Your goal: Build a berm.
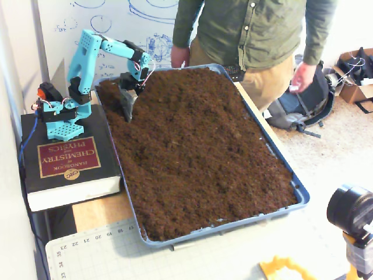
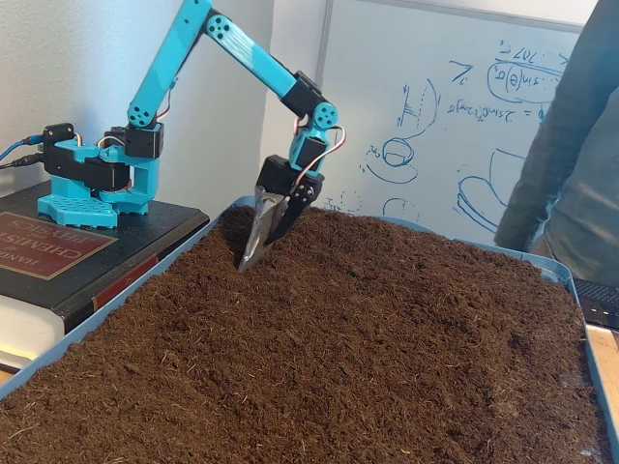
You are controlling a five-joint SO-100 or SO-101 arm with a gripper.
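Observation:
A blue tray (image 1: pixel 298 192) (image 2: pixel 598 387) holds a deep bed of loose dark brown soil (image 1: pixel 198 146) (image 2: pixel 368 338). The soil lies roughly even, and no berm shows in either fixed view. My gripper (image 1: pixel 127 114) (image 2: pixel 259 249) is at the tray's back left corner, pointing steeply down. It carries a long metal blade (image 2: pixel 255 227) beside a black finger (image 2: pixel 288 211). The jaws stand close together, and the blade's tip is sunk into the soil surface. Nothing is held between them.
The turquoise arm's base (image 1: pixel 58 114) (image 2: pixel 92 179) stands on a thick black book (image 1: pixel 67 163) left of the tray. A person (image 1: pixel 250 35) stands at the tray's far edge, with a whiteboard (image 2: pixel 435 126) behind. A camera (image 1: pixel 352 216) and a cutting mat (image 1: pixel 93 251) lie in front.

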